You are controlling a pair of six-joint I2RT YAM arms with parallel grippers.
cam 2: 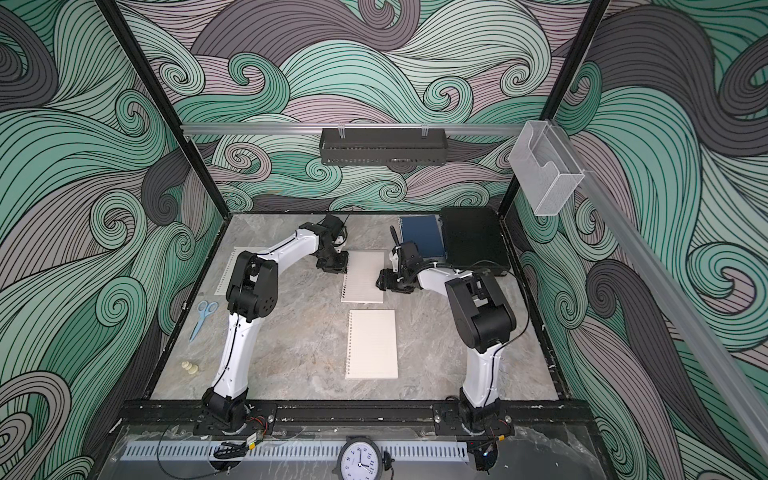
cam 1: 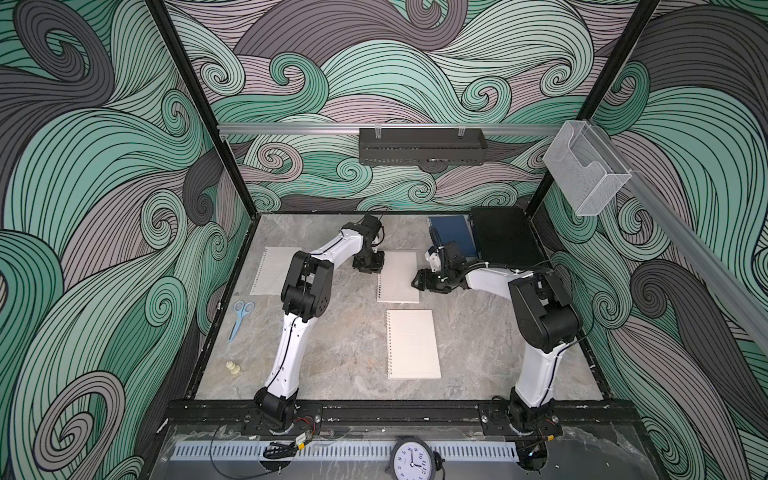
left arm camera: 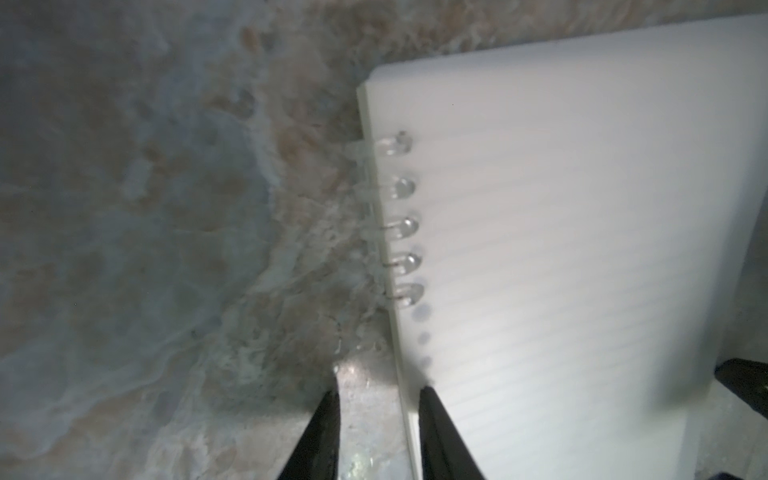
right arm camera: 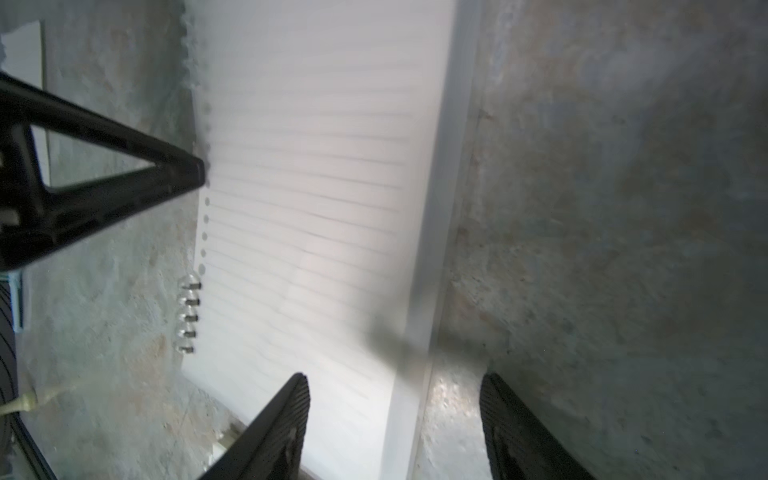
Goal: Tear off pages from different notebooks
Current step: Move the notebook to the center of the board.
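The white lined notebook is lying flat near the middle of the marble table, its long axis running from the front toward the back wall and its bound edge facing the robot's left; the cream notebook is lying just in front of it, apart from it, pointing much the same way with a slight tilt, binding also to the left; the dark blue notebook is sitting at the back right, just beside the black case, its near corner being covered by the right arm; a loose page is lying lengthwise near the left edge, punched edge outward, partly hidden behind the left arm.

The left gripper is standing at the lined notebook's bound edge, jaws narrowly parted and straddling that edge, one finger coming down on the paper at the row of holes and the other over the marble; nothing is looking clamped between them. The right gripper is hovering at the opposite, free long edge, jaws wide apart, one over paper and one over marble, gripping nothing.

Both wrist views are looking blurred; five clear binding loops are showing, and the holes next to them are looking bare. Bare marble is lying open on both sides of the cream notebook; scissors are resting by the left edge.
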